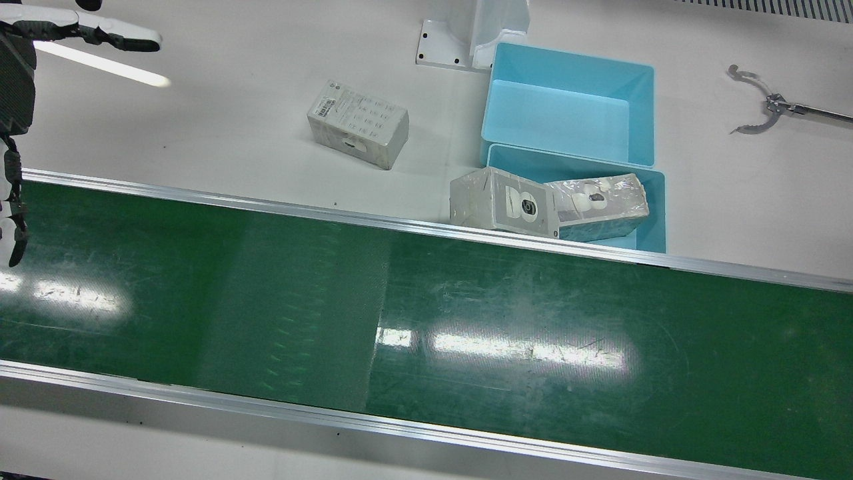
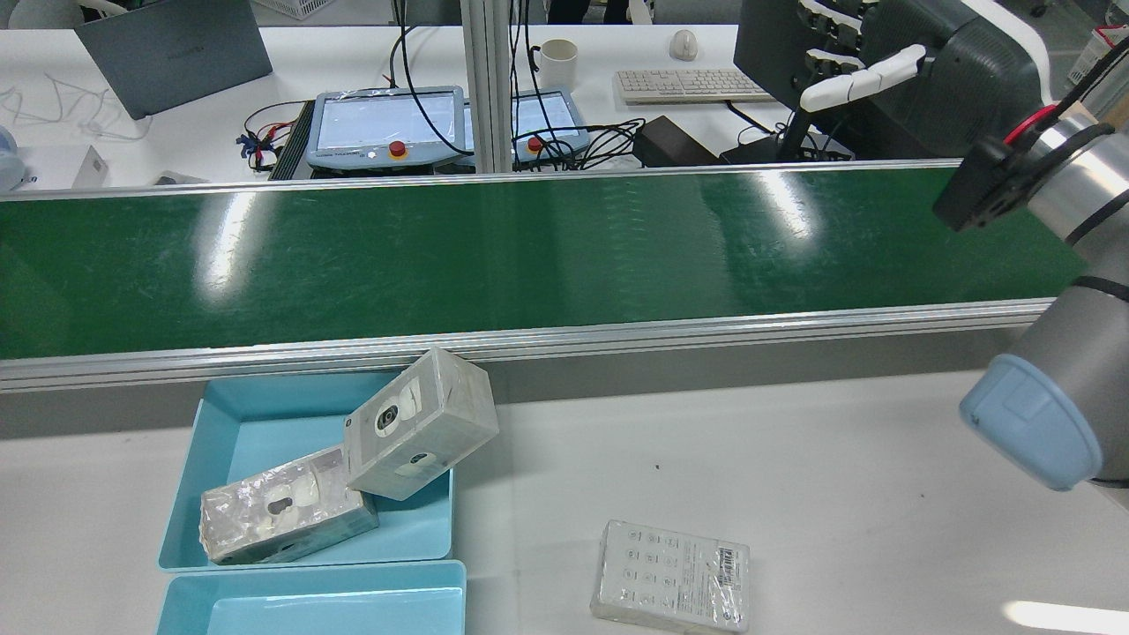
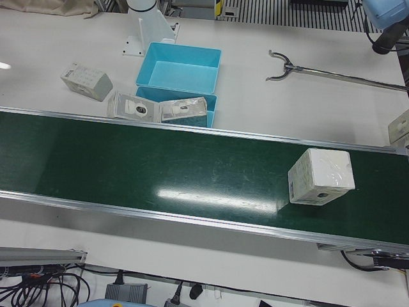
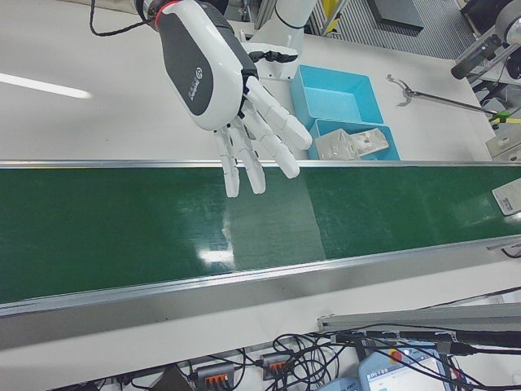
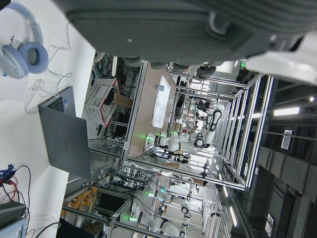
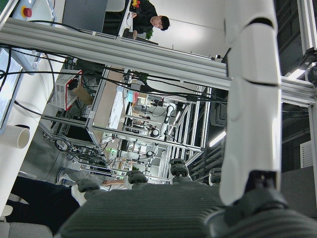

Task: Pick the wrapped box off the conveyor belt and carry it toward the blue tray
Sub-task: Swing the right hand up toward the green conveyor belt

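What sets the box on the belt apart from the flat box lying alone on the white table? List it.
Place: the box on the belt sits on the green conveyor; the flat box lies on the white table.
Shape: the box on the belt looks cube-like; the flat box is slab-like.
Print: the flat box shows a barcode and an icon grid; the other shows one dark spot.
Both are pale and film-wrapped.

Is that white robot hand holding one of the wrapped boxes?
No: the right hand hangs open over the bare green conveyor belt, fingers spread and holding nothing.
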